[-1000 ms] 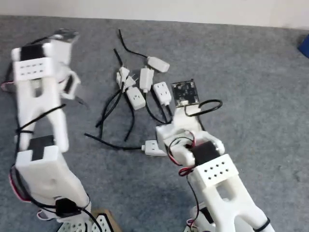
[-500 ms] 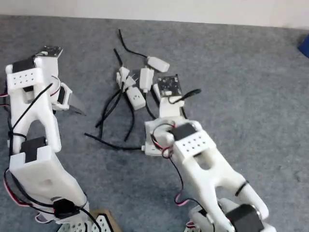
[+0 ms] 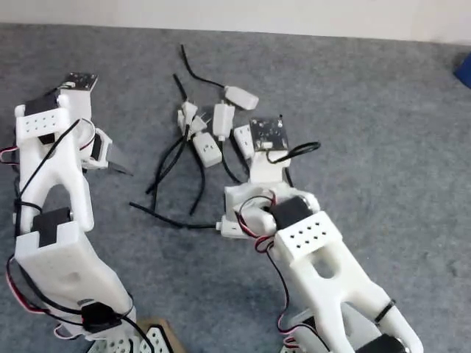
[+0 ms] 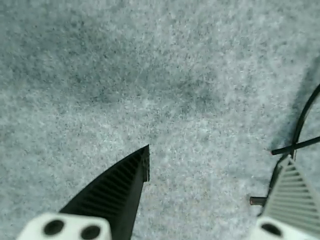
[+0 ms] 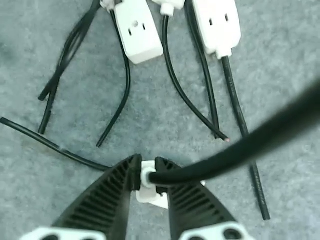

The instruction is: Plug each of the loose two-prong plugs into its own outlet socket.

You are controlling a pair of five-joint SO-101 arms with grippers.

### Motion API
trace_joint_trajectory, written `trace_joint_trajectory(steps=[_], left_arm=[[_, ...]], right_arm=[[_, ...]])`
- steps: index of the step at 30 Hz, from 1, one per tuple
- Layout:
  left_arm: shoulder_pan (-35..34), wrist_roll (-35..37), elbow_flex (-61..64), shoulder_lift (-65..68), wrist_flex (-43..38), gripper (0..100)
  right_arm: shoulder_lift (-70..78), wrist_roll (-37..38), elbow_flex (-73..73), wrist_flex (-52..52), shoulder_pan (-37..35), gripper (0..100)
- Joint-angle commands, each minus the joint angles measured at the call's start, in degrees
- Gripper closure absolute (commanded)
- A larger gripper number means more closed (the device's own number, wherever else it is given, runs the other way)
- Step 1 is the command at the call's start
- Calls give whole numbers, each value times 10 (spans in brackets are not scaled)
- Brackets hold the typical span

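My right gripper (image 5: 147,166) is shut on a small white connector (image 5: 151,192) whose black cord (image 5: 55,146) rises past the wrist camera. In the high view the right gripper (image 3: 235,220) holds that connector (image 3: 228,228) at the table's middle. Beyond it lie two white outlet sockets (image 5: 137,31) (image 5: 216,21), shown in the high view as sockets (image 3: 208,151) (image 3: 243,137). Farther back are white two-prong plugs (image 3: 188,115) (image 3: 223,118) and another white piece (image 3: 241,97). My left gripper (image 4: 216,154) hangs open over bare carpet, at the left (image 3: 110,158) in the high view.
Loose black cords (image 3: 173,165) fan out between the two arms. The held connector's black cord crosses in front of the right wrist camera. The grey carpet (image 3: 383,110) lies bare to the right. A blue thing (image 3: 464,70) sits at the right edge.
The right arm's wrist swung left, then slightly back right, staying at the white connector. The left arm dropped lower and shifted a little, gripper open.
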Motion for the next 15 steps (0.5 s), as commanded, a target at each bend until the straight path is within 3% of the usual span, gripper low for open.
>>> trace_joint_trajectory(steps=[1, 15], left_arm=[[16, 6, -4, -3, -6, 620], [16, 6, -3, -3, -6, 620]], right_arm=[[-28, 8, 11, 4, 10, 993], [-28, 37, 26, 0, 10, 993]])
